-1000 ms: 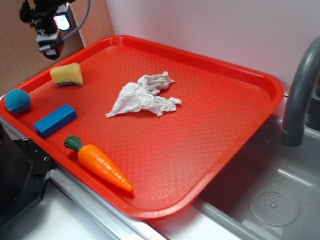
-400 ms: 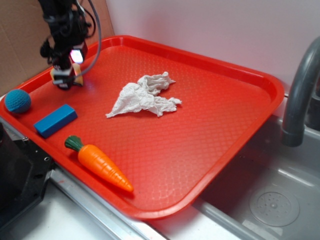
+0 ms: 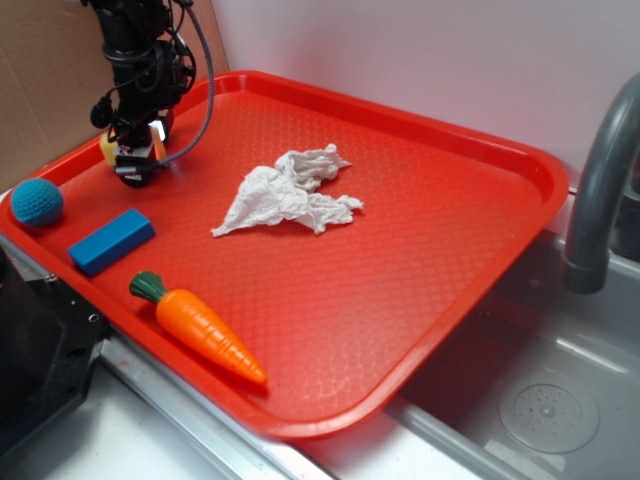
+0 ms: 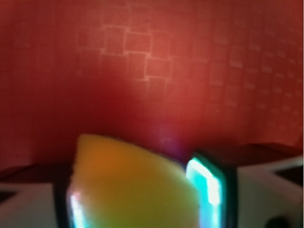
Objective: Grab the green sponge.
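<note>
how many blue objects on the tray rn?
2. A blue ball sits at the tray's far left corner; a blue block lies just right of it, beside the carrot's leafy end. None seem hidden.

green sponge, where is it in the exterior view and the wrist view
Exterior: the green sponge is a yellow sliver at far left on the red tray, mostly hidden behind the gripper.
Wrist: a yellow block at bottom centre, between the fingers.
Shared landmark: the tray's textured red surface.
</note>
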Available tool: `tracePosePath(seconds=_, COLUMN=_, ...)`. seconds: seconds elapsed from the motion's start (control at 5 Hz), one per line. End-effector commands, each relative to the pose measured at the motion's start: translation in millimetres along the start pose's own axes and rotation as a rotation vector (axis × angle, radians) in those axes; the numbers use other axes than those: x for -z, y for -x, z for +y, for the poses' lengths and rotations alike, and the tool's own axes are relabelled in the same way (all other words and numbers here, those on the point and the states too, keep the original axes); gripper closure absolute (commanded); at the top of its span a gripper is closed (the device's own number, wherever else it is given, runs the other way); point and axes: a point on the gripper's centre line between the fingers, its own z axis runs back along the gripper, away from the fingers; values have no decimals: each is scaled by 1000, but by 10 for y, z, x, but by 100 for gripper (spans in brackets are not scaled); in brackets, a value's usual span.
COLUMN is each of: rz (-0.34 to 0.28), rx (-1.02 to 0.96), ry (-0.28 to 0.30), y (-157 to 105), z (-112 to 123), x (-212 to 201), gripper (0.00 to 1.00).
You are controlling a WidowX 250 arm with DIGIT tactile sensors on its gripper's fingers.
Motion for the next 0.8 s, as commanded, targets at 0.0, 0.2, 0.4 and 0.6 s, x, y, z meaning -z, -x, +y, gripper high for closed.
tracePosePath(seconds=0.0, rz=57, rx=-323, ry=-57, y=-81, z=-128, x=-1074, gripper=100)
tracePosePath(seconds=0.2, rz=19, rx=-450, ry=32, y=-59, z=-253, x=-1542, gripper=100)
tracePosePath(seconds=0.4, rz=-21, rx=-547, ry=111, y=-132, z=-326, x=-1822, gripper=100)
tracePosePath(seconds=0.6, rz=38, rx=-795, ry=101, y=-121, z=-216, x=-1901, gripper=100)
